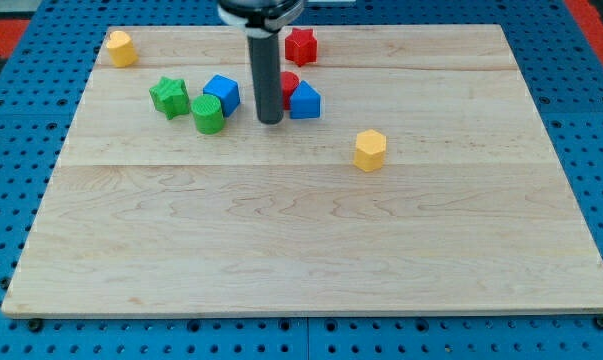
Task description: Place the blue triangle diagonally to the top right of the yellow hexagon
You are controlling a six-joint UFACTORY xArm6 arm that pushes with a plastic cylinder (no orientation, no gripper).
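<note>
The blue triangle point(304, 101) lies on the wooden board point(311, 240) in the upper middle. The yellow hexagon point(370, 150) sits lower and to the view's right of it. My tip point(270, 120) rests on the board just left of the blue triangle, close to it or touching it. The rod hides part of a red block point(289, 84) that sits right behind the triangle.
A blue cube point(222, 93), a green cylinder point(208, 114) and a green star point(169, 96) cluster left of my tip. A red star point(300, 45) lies near the top edge. A second yellow block point(121, 48) sits in the top left corner.
</note>
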